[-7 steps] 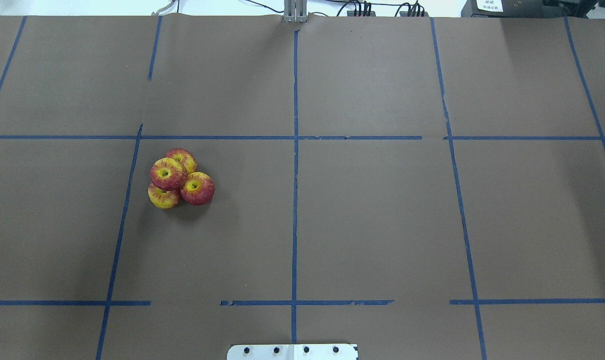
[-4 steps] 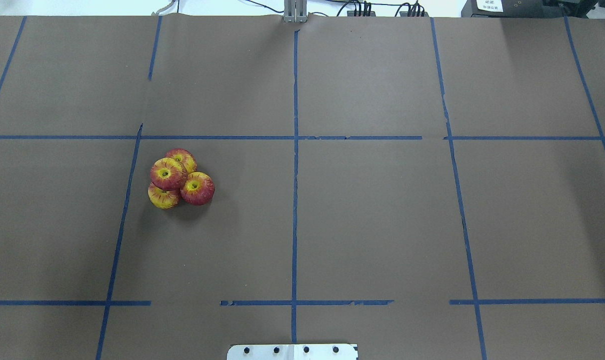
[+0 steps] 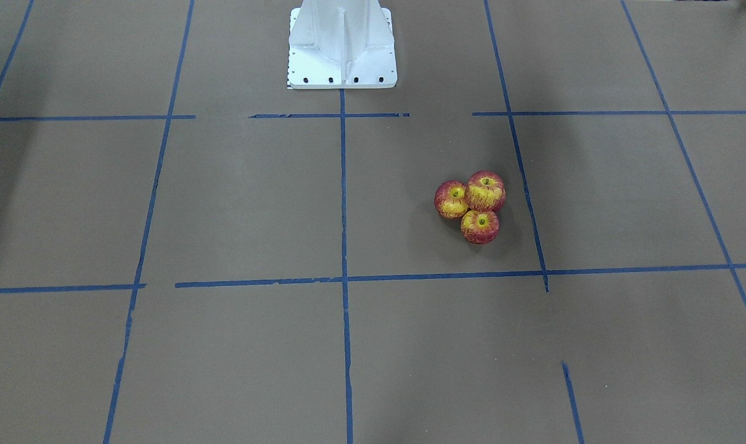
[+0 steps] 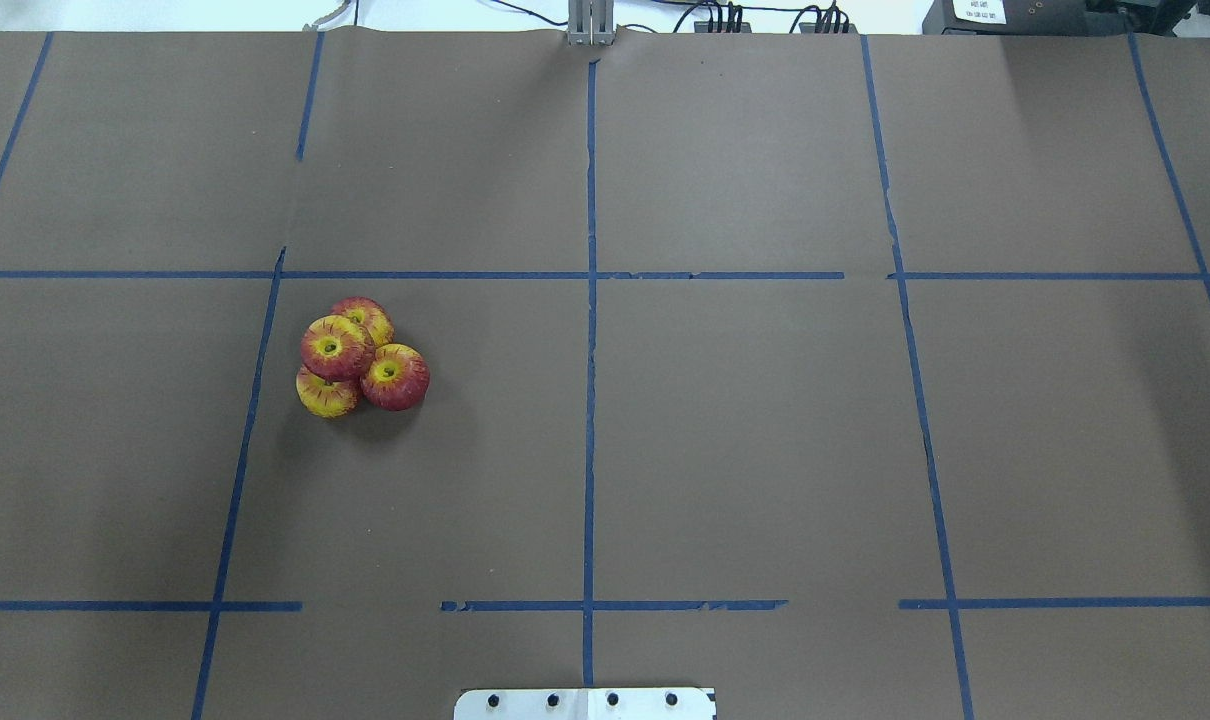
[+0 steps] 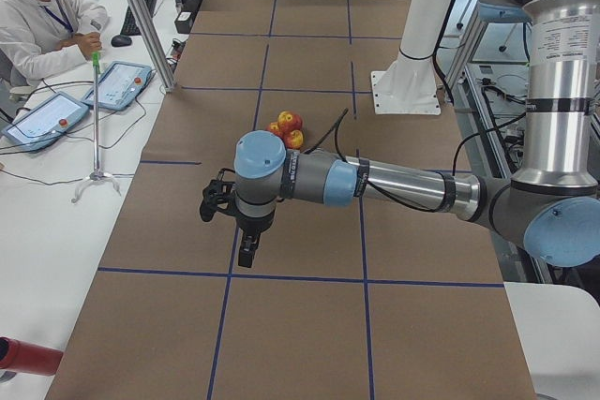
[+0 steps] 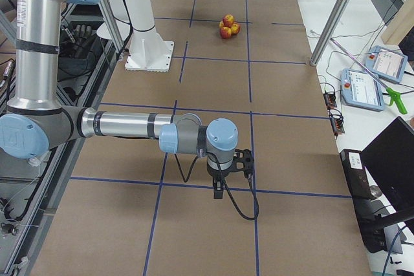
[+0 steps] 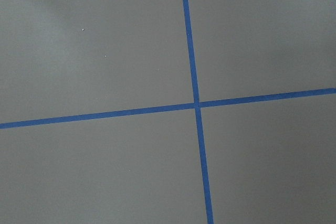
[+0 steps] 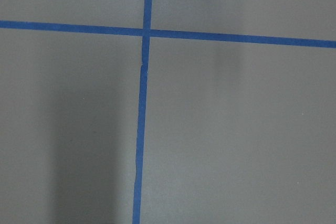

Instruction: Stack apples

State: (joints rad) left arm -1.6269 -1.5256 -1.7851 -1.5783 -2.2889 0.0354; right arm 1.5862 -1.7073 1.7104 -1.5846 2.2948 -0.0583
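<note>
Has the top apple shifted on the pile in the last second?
No. In the overhead view the top apple sits at the same spot beside the blue tape line on its left.

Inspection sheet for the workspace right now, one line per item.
surface: brown paper with blue tape grid, lying flat.
job's things: four apples bunched together, one sitting on the other three.
clutter: nothing seen.
grippers: left gripper and right gripper hang over the paper, clear of the apples; open or shut cannot be told.
cables: black cable loops off the right wrist; cable bundle at the table's far edge.
surroundings: white pedestal; seated operator with control tablets.
</note>
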